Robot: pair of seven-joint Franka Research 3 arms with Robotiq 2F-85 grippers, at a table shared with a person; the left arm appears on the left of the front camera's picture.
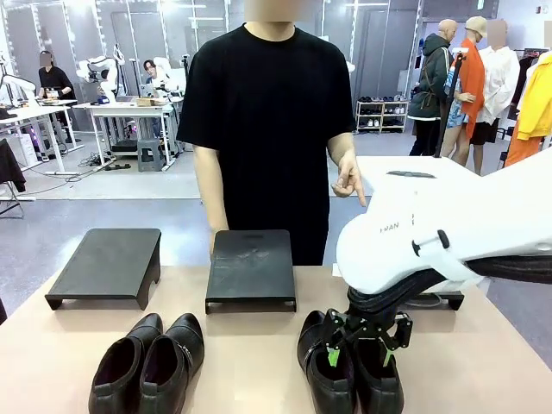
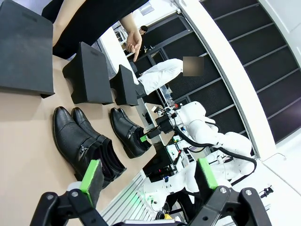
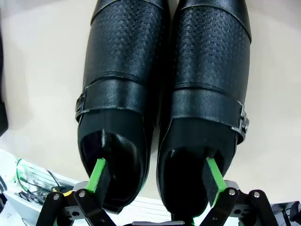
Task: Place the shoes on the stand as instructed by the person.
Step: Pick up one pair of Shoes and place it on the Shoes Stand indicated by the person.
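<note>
Front view: two pairs of glossy black shoes sit on the counter (image 1: 250,362), the left pair (image 1: 151,362) untouched and the right pair (image 1: 349,373) under the right claw (image 1: 360,352). That claw is down at the heel end, spread wide. Behind them are the left stand (image 1: 108,263) and the middle stand (image 1: 251,267), both bare. The person (image 1: 259,129) aims a finger of one hand (image 1: 349,183) down toward the robot's right side.

Left wrist view: the left claw (image 2: 149,175) hangs released above the counter with nothing between its pads. The left pair lies just below it. Farther off, the pointing hand hovers over a third stand (image 2: 123,84), and I'd guess that's the target.

Right wrist view: here's the detail. The pair stands side by side, touching, with buckled straps across both. One green pad (image 3: 98,175) dips into each shoe's opening, and the jaws aren't clamped yet. Closing them should pinch the two inner collars together, which is a sensible hold. The leather looks stiff enough to carry both shoes, but it's glossy and probably slick. The toes may sag forward when lifted, so the grip should be firm and deep in the collars.
</note>
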